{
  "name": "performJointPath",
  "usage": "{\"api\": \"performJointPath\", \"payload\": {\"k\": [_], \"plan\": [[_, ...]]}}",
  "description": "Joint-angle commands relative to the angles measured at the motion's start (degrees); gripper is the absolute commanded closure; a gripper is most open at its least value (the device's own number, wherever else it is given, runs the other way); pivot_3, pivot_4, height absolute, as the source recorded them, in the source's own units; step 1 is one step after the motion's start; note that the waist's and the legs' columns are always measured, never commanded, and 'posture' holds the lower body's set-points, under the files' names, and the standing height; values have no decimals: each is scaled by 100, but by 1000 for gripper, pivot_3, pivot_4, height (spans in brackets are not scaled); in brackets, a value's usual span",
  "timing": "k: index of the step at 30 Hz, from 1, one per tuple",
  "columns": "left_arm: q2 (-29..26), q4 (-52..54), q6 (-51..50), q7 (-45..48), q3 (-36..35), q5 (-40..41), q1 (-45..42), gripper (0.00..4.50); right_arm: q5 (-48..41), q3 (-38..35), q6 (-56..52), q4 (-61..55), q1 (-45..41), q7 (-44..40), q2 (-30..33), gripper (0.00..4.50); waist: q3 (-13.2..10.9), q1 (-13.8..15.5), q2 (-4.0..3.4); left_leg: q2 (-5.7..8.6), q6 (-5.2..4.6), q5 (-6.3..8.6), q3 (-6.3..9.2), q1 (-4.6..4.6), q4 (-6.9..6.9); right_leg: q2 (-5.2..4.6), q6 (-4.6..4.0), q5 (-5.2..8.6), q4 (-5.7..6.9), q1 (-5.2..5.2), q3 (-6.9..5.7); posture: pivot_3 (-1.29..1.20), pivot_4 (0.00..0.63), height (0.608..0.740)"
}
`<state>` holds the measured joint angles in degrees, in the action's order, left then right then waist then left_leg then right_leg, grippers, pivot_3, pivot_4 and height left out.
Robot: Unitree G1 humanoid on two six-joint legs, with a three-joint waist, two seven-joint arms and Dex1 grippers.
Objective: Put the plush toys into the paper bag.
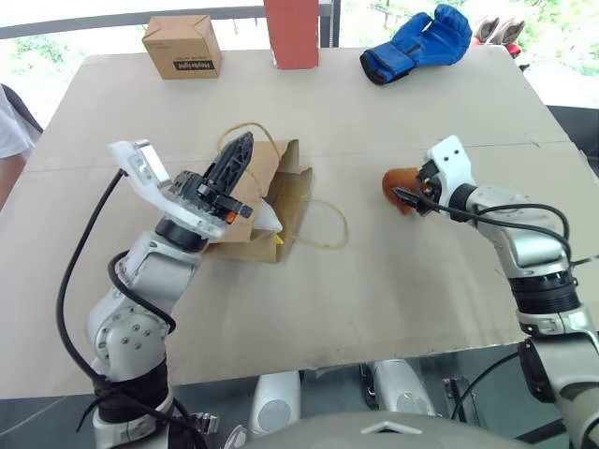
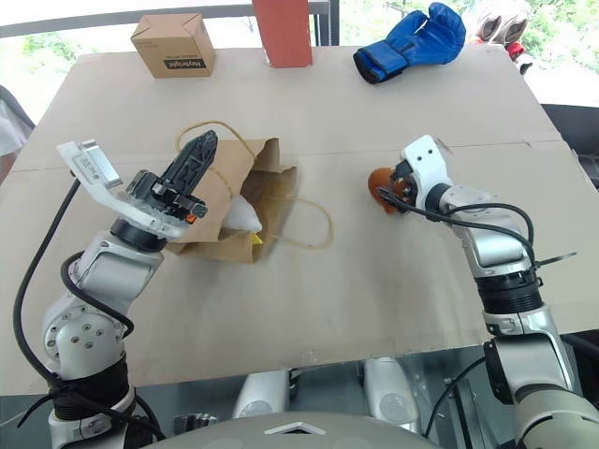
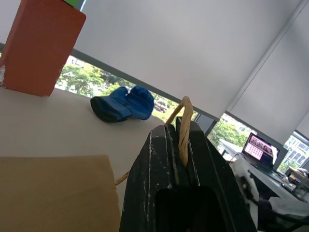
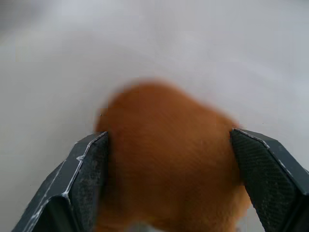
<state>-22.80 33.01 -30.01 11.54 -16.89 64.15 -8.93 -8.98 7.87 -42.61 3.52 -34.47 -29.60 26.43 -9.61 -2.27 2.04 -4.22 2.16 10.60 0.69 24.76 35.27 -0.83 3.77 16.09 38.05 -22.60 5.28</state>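
Nearest, at seven o'clock, the left gripper [image 1: 236, 159] is clamped on a handle [image 3: 184, 126] of the paper bag [image 1: 271, 187], white toy [image 2: 245, 217] inside its mouth. Toward three o'clock, the right gripper [image 1: 409, 194] stands wide around the orange-brown toy [image 1: 397, 186]; next it must probably close, then carry it into the bag.

Both arms are built of silver-grey rounded metal segments with visible screws and black joint collars, thick black cables looping alongside. Each end effector [image 1: 231, 173] has two black, scuffed fingers [image 4: 87, 174]; white angular housings sit at the wrists.
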Motion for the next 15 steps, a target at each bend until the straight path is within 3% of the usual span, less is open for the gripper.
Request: {"api": "performJointPath", "payload": {"k": [1,7,10,15], "plan": [[-49,97,98,76,-67,44,-152,4500,340,154,402,192,-16,27,73,1630,1,3,2,0,0,0,1,0,0,0,0,0,0,0,-1,0,150,740],[-26,48,53,40,-86,179,-230,4500,84,8,2083,-414,224,-685,134,4296,1,20,1,1,0,0,0,1,6,-2,2,-1,-2,6,0,0,150,740],[-18,-21,22,52,-70,251,-297,4500,-396,89,2052,-925,40,-1028,-225,4452,0,-25,0,-1,0,0,1,-1,6,1,3,-1,2,5,0,0,150,740],[-13,-198,-45,161,3,310,-477,4500,-224,990,2191,-797,-460,-1328,-1108,4452,-1,-18,-1,-4,1,0,10,-5,5,8,3,-1,11,3,-5,0,150,740]]}}
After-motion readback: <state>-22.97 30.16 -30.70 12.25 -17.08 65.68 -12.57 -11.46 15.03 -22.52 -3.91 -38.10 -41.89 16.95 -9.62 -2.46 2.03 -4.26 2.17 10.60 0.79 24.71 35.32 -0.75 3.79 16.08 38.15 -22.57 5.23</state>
